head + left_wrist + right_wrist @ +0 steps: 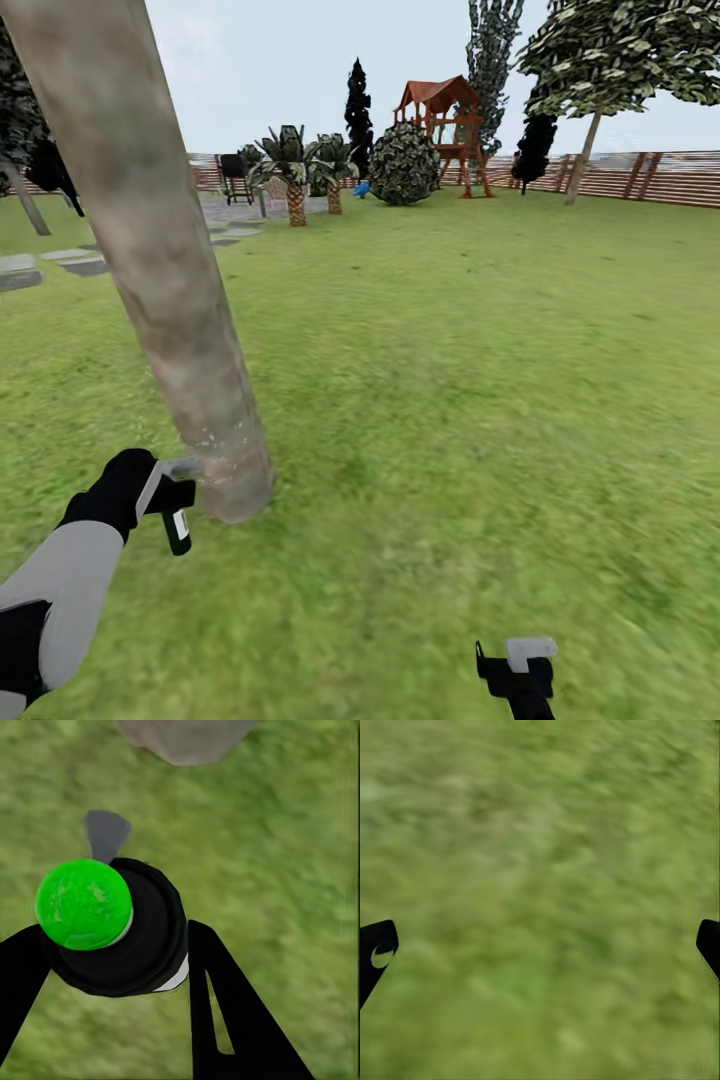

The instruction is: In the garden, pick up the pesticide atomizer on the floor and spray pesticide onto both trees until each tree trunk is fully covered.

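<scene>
My left gripper (165,490) pinches the atomizer (177,528), bottle hanging upright with its nozzle just beside the trunk (160,260) base, where whitish specks (215,437) show, while my right gripper (520,668), jaws spread, idles well apart over grass.

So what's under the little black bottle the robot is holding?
Just green grass. The left gripper holds the pesticide atomizer in the air beside the tree trunk. The bottle hides the grass right beneath it.
</scene>
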Motion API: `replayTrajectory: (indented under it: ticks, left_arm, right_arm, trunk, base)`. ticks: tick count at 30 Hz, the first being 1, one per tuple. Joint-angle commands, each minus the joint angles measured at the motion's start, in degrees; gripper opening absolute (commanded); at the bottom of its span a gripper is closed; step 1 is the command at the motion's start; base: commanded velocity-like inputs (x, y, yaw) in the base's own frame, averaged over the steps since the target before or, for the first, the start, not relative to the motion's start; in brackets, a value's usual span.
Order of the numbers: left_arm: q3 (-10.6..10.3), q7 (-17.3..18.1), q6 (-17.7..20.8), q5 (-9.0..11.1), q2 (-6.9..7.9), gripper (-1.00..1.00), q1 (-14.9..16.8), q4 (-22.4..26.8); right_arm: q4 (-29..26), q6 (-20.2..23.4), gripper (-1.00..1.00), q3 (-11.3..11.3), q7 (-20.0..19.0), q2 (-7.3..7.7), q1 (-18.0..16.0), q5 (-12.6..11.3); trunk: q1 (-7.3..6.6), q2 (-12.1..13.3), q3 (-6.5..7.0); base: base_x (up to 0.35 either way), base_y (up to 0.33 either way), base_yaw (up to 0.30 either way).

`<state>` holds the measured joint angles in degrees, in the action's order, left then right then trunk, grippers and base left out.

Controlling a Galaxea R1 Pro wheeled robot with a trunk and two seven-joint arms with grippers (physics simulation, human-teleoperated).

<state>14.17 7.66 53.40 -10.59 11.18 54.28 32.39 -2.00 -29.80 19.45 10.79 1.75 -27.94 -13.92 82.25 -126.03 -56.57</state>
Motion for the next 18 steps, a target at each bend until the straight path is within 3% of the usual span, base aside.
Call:
replayTrajectory:
  ticks: [1, 11, 18]
  left_arm:
    - [0.3, 0.5, -0.2, -0.7, -0.16, -1.0, 0.0, -0.2]
    - [0.4, 0.3, -1.0, -0.9, -0.03, -1.0, -2.3, -0.4]
    - [0.3, 0.4, -1.0, -0.8, -0.1, -1.0, -3.3, 0.2]
  right_arm:
    - [0.0, -0.1, 1.0, 0.5, 0.2, 0.01, 0.0, -0.4]
    - [0.0, -0.1, 1.0, 0.5, 0.2, 0.01, 0.0, -0.4]
    - [0.0, -0.1, 1.0, 0.5, 0.2, 0.01, 0.0, -0.4]
  trunk:
    - [0.01, 0.0, -0.05]
    - [0.01, 0.0, -0.05]
    - [0.01, 0.0, -0.05]
  base:
    - [0.196, -0.173, 0.11]
    - [-0.019, -0.198, 0.016]
    - [0.068, -0.056, 0.18]
